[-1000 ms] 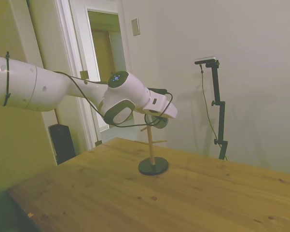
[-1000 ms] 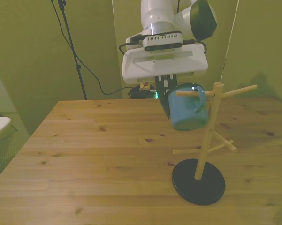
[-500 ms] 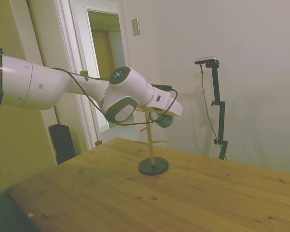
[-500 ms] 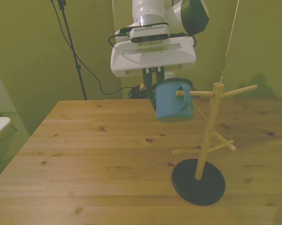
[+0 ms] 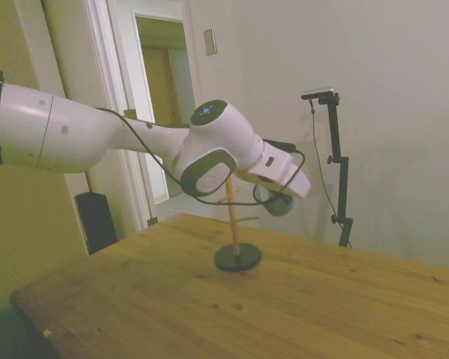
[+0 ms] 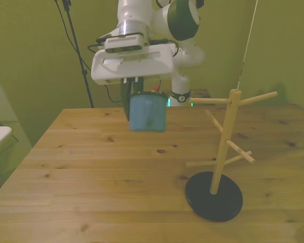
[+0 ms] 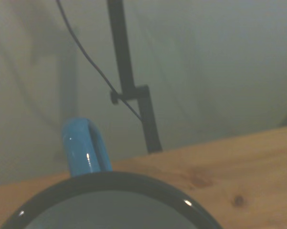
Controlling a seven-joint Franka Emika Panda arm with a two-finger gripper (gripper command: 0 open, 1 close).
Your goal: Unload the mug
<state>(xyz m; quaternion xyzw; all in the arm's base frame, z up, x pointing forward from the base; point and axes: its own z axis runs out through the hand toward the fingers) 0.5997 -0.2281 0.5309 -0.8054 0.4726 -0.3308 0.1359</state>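
Mug is off the rack now: a second ago it hung on the top peg, half a second ago it was at the peg's tip, now it's well clear of it, toward the front view's left. Arm has swung that way with it.

Gripper holds the mug in the air above the desk, nothing under it but bare wood. Fingers are clamped on the mug's rim, on its side toward the front view's left; dark fingers show just beside and behind the blue wall. Mug sits tilted, opening up.

Side view: mug hangs under the hand, past the rack's post on the picture's right, apart from it.

Wrist view: dark rim fills the lower part, blue loop handle stands beyond it, desk surface behind. Out of focus, so no finer detail.

Rack stands on its round black base near the front view's right, pegs bare.
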